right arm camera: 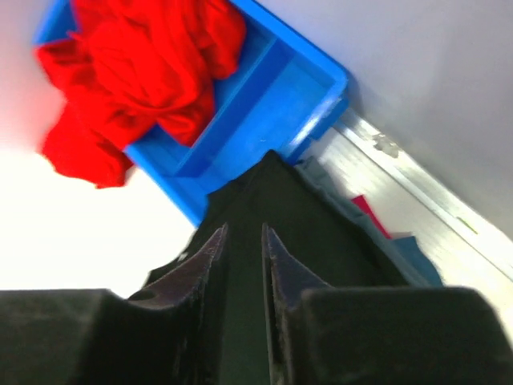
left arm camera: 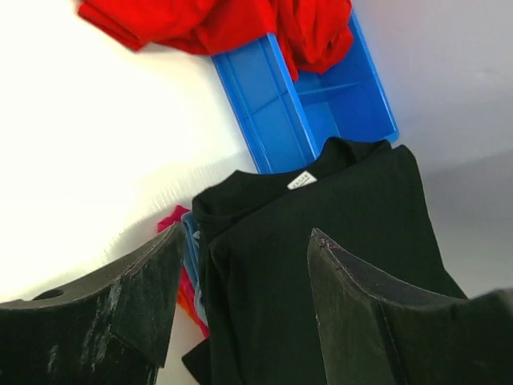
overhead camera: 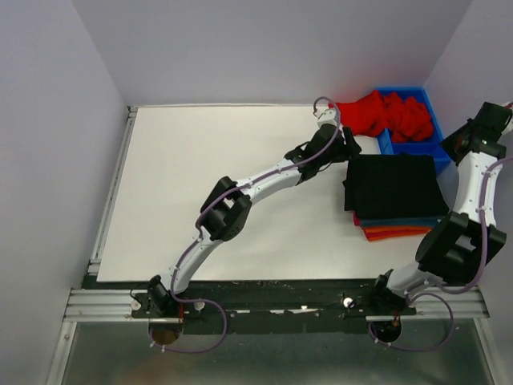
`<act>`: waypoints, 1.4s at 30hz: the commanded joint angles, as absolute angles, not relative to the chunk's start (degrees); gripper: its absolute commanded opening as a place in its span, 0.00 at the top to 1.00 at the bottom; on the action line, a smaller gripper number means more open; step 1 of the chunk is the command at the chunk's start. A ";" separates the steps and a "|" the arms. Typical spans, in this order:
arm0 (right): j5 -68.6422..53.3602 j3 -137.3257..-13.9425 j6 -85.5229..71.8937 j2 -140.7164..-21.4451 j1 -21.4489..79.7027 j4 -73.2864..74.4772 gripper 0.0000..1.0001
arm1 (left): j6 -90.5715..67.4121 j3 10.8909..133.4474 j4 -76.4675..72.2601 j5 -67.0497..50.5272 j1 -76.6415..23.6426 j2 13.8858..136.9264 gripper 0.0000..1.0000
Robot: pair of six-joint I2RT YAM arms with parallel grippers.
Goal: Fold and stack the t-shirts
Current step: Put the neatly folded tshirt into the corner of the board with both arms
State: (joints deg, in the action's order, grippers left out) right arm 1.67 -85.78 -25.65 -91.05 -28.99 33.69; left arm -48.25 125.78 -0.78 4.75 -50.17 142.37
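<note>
A folded black t-shirt (overhead camera: 393,186) (left arm camera: 337,216) (right arm camera: 264,188) tops a stack at the right of the table, with slate-blue (overhead camera: 401,222) and orange (overhead camera: 397,233) t-shirts showing beneath its near edge. Bright red t-shirts (overhead camera: 383,112) (left arm camera: 216,20) (right arm camera: 136,72) spill over the blue bin (overhead camera: 417,147) behind the stack. My left gripper (overhead camera: 351,148) (left arm camera: 244,249) hovers at the black shirt's far left corner, open wide and holding nothing. My right gripper (overhead camera: 455,144) (right arm camera: 243,233) is at the shirt's far right corner, its jaws a narrow gap apart above the cloth.
The blue bin (left arm camera: 304,112) (right arm camera: 264,104) stands against the right wall just behind the stack. An aluminium rail (right arm camera: 417,192) runs along the table's right edge. The white tabletop (overhead camera: 192,184) stretches to the left of the stack.
</note>
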 commanded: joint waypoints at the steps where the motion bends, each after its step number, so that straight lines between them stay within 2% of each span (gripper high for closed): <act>1: -3.86 -78.24 -29.17 -85.09 -29.44 25.76 0.81 | -43.34 123.93 1.67 8.00 -49.13 133.42 0.35; 2: -4.74 -77.27 -30.05 -84.82 -29.62 25.14 0.92 | -43.16 123.49 1.06 6.69 -49.22 132.90 0.43; 3: -5.88 -76.56 -30.67 -84.90 -29.79 24.53 0.99 | -43.24 122.96 0.36 4.94 -49.39 132.54 0.60; 4: -7.19 -75.86 -31.11 -84.99 -29.88 24.00 0.99 | -43.33 122.52 0.35 3.62 -49.74 132.45 0.77; 6: -6.95 -74.97 -32.07 -85.60 -29.97 23.29 0.99 | -43.59 122.61 -1.93 1.16 -50.71 133.15 0.99; 13: -1.67 -74.62 -33.83 -92.80 -30.59 23.64 0.99 | -45.35 133.06 -0.79 -5.19 -53.52 143.69 1.00; 19: -0.97 -75.06 -36.56 -101.50 -30.59 22.94 0.99 | -52.02 129.91 -2.72 -2.64 -52.74 148.44 1.00; 23: -0.26 -76.37 -35.69 -103.27 -30.59 24.25 0.99 | -54.23 130.86 -2.90 -3.51 -51.77 150.73 1.00; 28: 2.55 -76.20 -34.28 -96.34 -29.97 26.36 0.99 | -51.08 130.44 -2.02 -3.87 -51.77 145.30 1.00; 34: 1.41 -70.77 -36.38 -84.31 -29.62 28.83 0.99 | -47.82 118.49 -5.36 -2.64 -54.92 133.87 1.00; 40: -0.27 -57.76 -43.23 -74.11 -29.36 27.86 0.99 | -47.72 116.72 -4.83 -5.88 -59.23 134.03 1.00; 42: 8.83 -56.69 -45.51 -72.52 -29.36 31.44 0.99 | -48.51 119.51 -4.05 -7.73 -60.11 137.00 1.00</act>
State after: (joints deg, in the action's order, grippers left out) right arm 0.49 -60.82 -39.83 -73.93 -29.56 26.30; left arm -48.40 118.43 -4.56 -3.88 -57.91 134.04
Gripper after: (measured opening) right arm 0.013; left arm 0.005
